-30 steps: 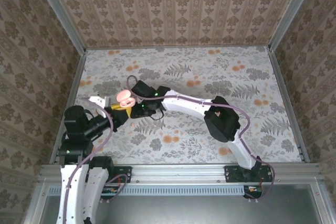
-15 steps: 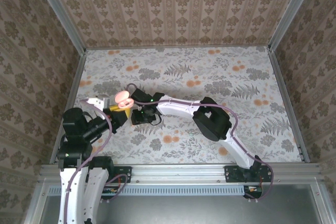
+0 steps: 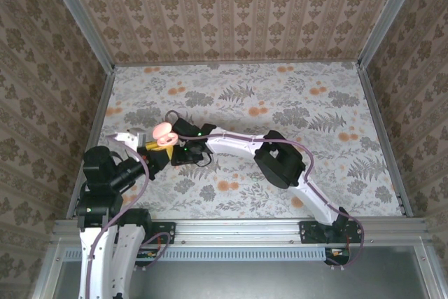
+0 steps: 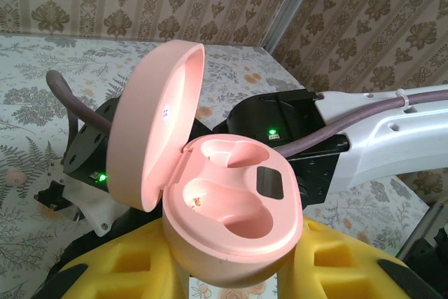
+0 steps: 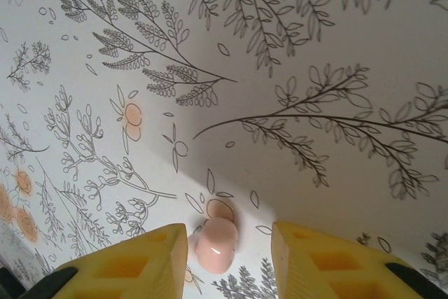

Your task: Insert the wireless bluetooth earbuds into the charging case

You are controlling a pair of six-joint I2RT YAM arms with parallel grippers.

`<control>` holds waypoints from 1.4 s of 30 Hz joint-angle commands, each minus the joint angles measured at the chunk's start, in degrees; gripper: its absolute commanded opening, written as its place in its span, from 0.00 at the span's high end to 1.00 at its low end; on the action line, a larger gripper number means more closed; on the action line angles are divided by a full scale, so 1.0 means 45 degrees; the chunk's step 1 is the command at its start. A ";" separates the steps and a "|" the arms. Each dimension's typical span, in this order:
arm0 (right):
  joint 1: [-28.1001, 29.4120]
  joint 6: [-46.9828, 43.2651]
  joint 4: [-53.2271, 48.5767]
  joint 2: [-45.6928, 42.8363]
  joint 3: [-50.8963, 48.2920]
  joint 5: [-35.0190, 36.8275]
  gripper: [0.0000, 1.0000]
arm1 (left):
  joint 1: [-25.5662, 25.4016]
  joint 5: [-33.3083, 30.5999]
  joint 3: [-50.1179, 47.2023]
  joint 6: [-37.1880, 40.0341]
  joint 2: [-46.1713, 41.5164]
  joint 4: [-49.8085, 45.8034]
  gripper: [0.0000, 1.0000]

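We saw the table, covered in a fern-and-flower print and walled on three sides by patterned wallpaper. The right arm reached across it from the near right corner toward the left. The left arm rose from the near left corner, and the two wrists met left of centre.

The left gripper was clamped on the pink charging case, its yellow fingers pressed against the case's lower body on either side. The case was raised off the table. Its lid stood swung open to the left, and its two moulded wells faced up, beside a small dark window.

The right gripper pointed down close over the cloth with its yellow fingers apart. A pink earbud lay on the table in the gap between them. We saw a sliver of cloth on each side of it, so neither finger was touching it.
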 commanded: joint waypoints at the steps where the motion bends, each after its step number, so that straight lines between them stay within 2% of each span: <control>1: 0.0223 0.0019 -0.0355 0.0464 0.0564 -0.0224 0.63 | 0.0020 -0.0049 0.0320 0.0257 -0.0187 -0.0134 0.88; 10: 0.0342 -0.0021 -0.1034 0.0714 0.0799 -0.0035 0.64 | 0.0024 -0.0096 0.0290 0.0300 -0.0386 -0.0327 0.88; 30: 0.0440 -0.0349 -0.2119 0.0760 0.1417 0.0743 0.77 | 0.0024 -0.0187 0.0342 0.0348 -0.0587 -0.0488 0.88; 36: 0.0049 -0.0161 -0.1654 -0.0251 0.0415 0.0978 0.78 | 0.0023 -0.0152 0.0301 0.0205 -0.0581 -0.0285 0.88; 42: -0.0624 0.0050 -0.0827 -0.1926 -0.1503 0.1235 0.79 | 0.0022 0.0085 0.0021 -0.0087 -0.0416 0.0495 0.88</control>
